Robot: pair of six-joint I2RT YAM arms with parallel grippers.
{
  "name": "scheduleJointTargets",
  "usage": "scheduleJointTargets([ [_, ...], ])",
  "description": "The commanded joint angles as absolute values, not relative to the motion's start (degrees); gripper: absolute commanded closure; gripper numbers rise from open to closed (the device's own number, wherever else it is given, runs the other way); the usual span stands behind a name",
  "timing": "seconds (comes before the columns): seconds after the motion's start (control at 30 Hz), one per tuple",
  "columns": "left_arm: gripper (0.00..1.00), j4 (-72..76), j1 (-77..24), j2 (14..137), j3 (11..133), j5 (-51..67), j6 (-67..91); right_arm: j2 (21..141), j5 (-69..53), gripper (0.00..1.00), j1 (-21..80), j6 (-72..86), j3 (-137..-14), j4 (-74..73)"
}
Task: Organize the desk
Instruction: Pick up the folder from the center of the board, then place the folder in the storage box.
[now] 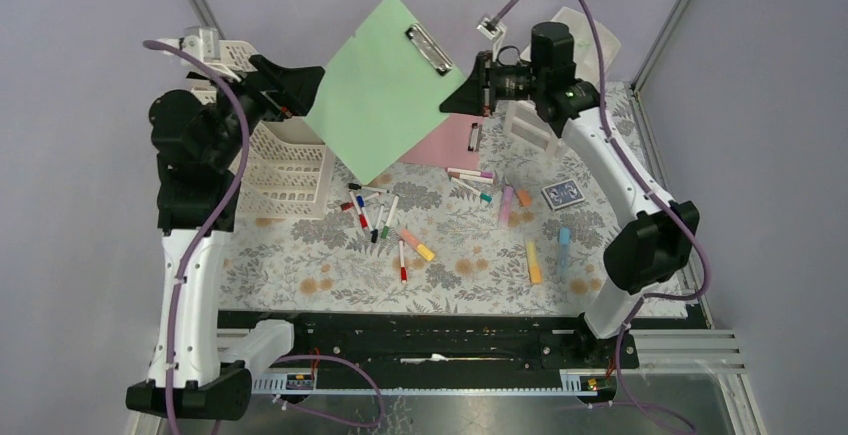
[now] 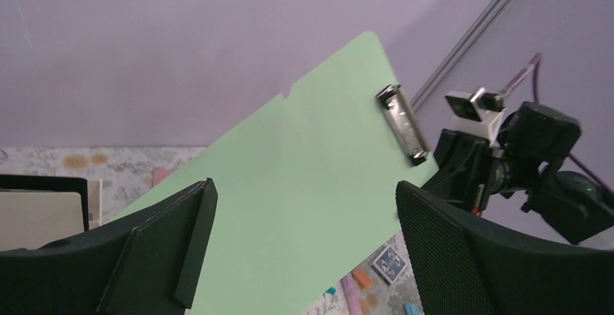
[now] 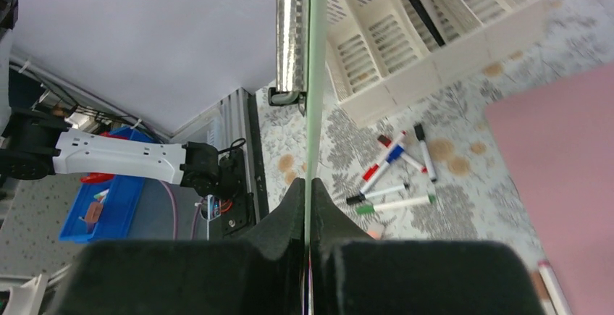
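Note:
A green clipboard (image 1: 385, 85) with a metal clip (image 1: 428, 48) hangs tilted in the air over the back of the desk (image 1: 300, 255). My right gripper (image 1: 452, 100) is shut on its right edge. In the right wrist view the board (image 3: 314, 76) runs edge-on between the closed fingers of that gripper (image 3: 307, 185). My left gripper (image 1: 310, 90) is at the board's left edge, above the cream rack. In the left wrist view it (image 2: 304, 188) is wide open, with the board (image 2: 318, 134) lying beyond the fingers; I cannot tell whether they touch it.
A cream lattice rack (image 1: 285, 170) stands at the back left. A pink clipboard (image 1: 440, 143) lies under the green one. Several markers (image 1: 375, 210), highlighters (image 1: 533, 260) and a deck of cards (image 1: 562, 194) are scattered mid-desk. A white drawer unit (image 1: 530, 127) stands at the back right.

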State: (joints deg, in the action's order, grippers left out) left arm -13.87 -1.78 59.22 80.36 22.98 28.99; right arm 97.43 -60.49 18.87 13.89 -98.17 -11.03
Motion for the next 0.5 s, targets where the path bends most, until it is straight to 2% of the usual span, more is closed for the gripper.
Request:
scheduleJointTargets([
  [0.0,0.01,-16.3,-1.67,56.21,84.43,19.17,29.5,101.61,-59.35,1.0,23.67,13.87,-105.96,-9.4],
  [0.47,0.01,-22.84,-1.67,51.14,87.78,10.34,28.06,117.21,-51.42,1.0,32.91,11.3,-126.36,-9.74],
])
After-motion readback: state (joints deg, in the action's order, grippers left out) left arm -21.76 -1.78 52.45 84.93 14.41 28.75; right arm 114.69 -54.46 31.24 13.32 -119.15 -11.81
